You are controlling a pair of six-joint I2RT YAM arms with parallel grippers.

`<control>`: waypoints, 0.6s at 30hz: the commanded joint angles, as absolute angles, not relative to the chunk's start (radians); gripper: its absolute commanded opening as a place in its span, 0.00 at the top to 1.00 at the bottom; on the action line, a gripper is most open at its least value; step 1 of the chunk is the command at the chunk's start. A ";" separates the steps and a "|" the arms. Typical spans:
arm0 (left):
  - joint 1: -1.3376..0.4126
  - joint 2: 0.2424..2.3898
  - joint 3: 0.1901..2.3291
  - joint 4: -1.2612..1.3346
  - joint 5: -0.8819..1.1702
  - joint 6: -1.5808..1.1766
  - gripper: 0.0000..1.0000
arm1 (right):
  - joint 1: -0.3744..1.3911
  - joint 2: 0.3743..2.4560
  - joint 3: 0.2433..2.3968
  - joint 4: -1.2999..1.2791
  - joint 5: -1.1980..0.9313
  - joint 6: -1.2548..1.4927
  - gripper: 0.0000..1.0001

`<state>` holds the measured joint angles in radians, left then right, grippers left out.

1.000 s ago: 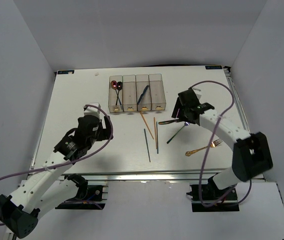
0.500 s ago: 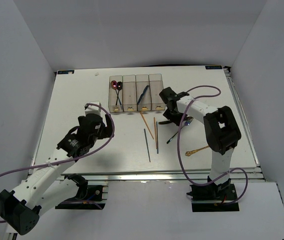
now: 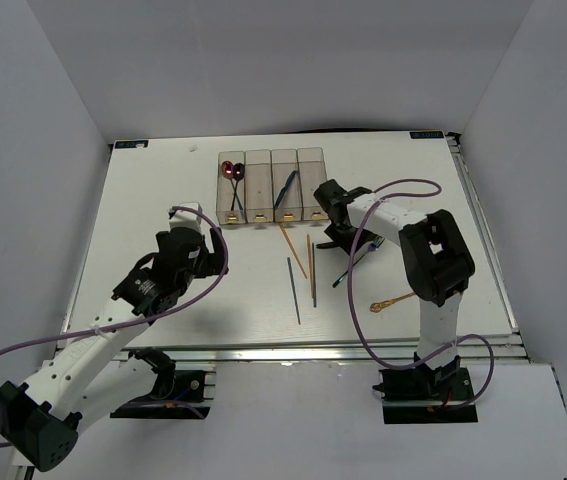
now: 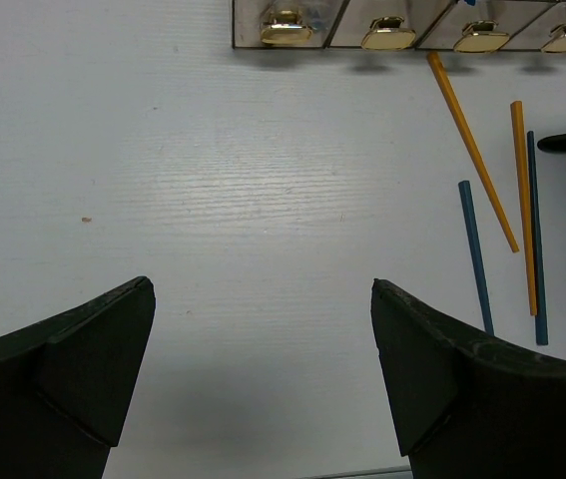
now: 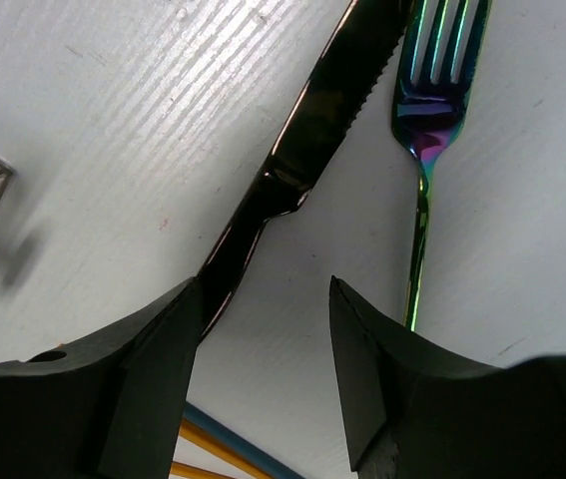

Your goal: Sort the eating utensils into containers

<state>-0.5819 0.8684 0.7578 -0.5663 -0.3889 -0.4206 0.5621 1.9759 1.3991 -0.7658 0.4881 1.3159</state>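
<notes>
My top camera looks steeply down from above and behind the arm bases, far enough to take in the whole table (image 3: 163, 200) and the containers (image 3: 273, 185). The left wrist camera faces the containers' near ends from moderate height; both views share the gold chopsticks (image 3: 293, 250) just before them. The right wrist camera sits very close to the table, and it shares with the top view the black knife (image 5: 302, 170) and the iridescent fork (image 5: 427, 120).

Four joined clear bins (image 3: 259, 180) stand in a row. There are two spoons, a red spoon (image 3: 227, 168) and a dark spoon (image 3: 238, 176). The two knives are a blue knife (image 3: 286, 189) and a black knife (image 5: 292, 160). An iridescent fork (image 5: 424, 130) and a gold fork (image 3: 391, 301) make two forks. Four chopsticks remain: two orange chopsticks (image 4: 472, 150) and two blue chopsticks (image 4: 474, 254).
</notes>
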 commanded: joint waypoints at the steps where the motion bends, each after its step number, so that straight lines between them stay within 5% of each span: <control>1: -0.581 0.857 0.753 -0.548 -0.371 -0.413 0.02 | 0.551 1.988 1.427 -0.744 0.529 1.354 0.41; 18: -0.581 0.861 0.755 -0.549 -0.373 -0.414 0.02 | 0.515 2.072 1.384 -0.793 0.390 1.456 0.54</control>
<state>-0.5819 0.8734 0.7578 -0.5632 -0.3759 -0.4187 0.5186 2.0338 1.4528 -0.7681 0.4706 1.3785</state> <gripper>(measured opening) 0.979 0.460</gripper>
